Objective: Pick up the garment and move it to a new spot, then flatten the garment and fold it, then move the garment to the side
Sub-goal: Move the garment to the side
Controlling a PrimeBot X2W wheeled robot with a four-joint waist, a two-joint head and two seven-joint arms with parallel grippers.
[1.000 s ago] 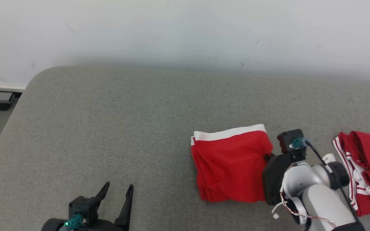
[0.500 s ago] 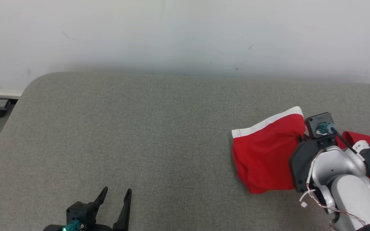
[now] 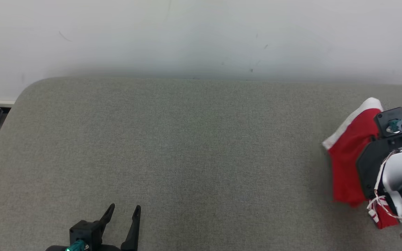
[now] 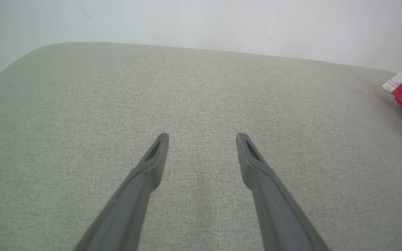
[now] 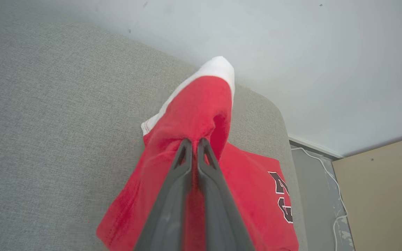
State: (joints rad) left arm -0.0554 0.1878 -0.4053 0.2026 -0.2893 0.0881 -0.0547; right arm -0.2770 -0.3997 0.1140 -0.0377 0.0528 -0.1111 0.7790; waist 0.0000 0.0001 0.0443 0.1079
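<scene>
We are pinching the folded garment (image 3: 345, 164) in the closed right gripper (image 5: 194, 140) at the cushion's (image 3: 187, 139) right edge, seemingly over a lettered red cloth (image 5: 257, 181), to set it aside; the left gripper (image 4: 202, 137) is idling, jaws apart, empty.

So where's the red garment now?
The garment is far right in the head view, at the grey cushion's right end, pinched in the right fingers by a second red garment.

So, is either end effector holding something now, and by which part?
The right end effector is shut on the red garment, pinching a bunched red fold, away from its white band. The left end effector is open and holds nothing.
</scene>
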